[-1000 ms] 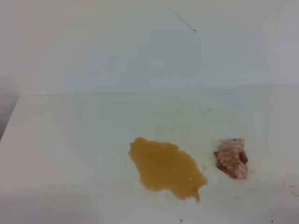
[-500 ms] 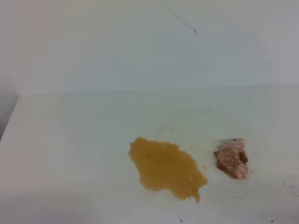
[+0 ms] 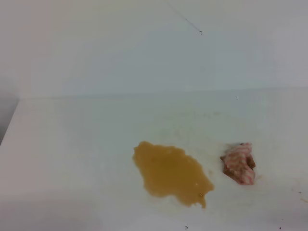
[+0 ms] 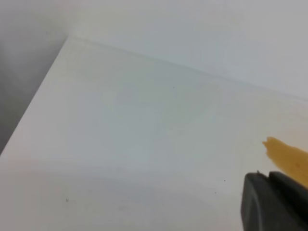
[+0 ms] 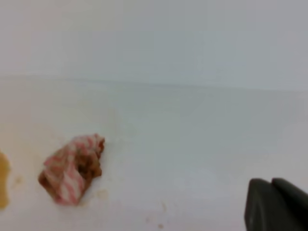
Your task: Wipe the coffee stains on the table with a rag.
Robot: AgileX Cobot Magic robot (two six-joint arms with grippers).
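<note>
The table [image 3: 72, 144] fills nearly everything I see: a broad, plain white matte top, its back edge meeting a pale wall [image 3: 144, 48] and its left edge falling away into grey shadow. A few tiny dark specks dot the surface near the front.

On it, a little right of centre and towards the front, lie the coffee stains [image 3: 171, 173], one irregular tan-brown blotch with a narrow tail running out at its lower right corner (a small pale droplet sits just off its right side). My left wrist view catches only the blotch's near tip at the right edge of the picture.

To the right of the blotch, close by but not touching it, sits the rag [image 3: 238, 163], a small wadded lump with pink-red and white stripes and brownish patches, much smaller than the blotch. It rests on the table on its own, nothing holding it.

My right gripper [image 5: 274, 204] shows as dark fingers low in the corner of its view, pressed together with nothing between them, well apart from the rag. My left gripper [image 4: 272, 199] likewise has its fingers together, empty, just short of the stain's tip
</note>
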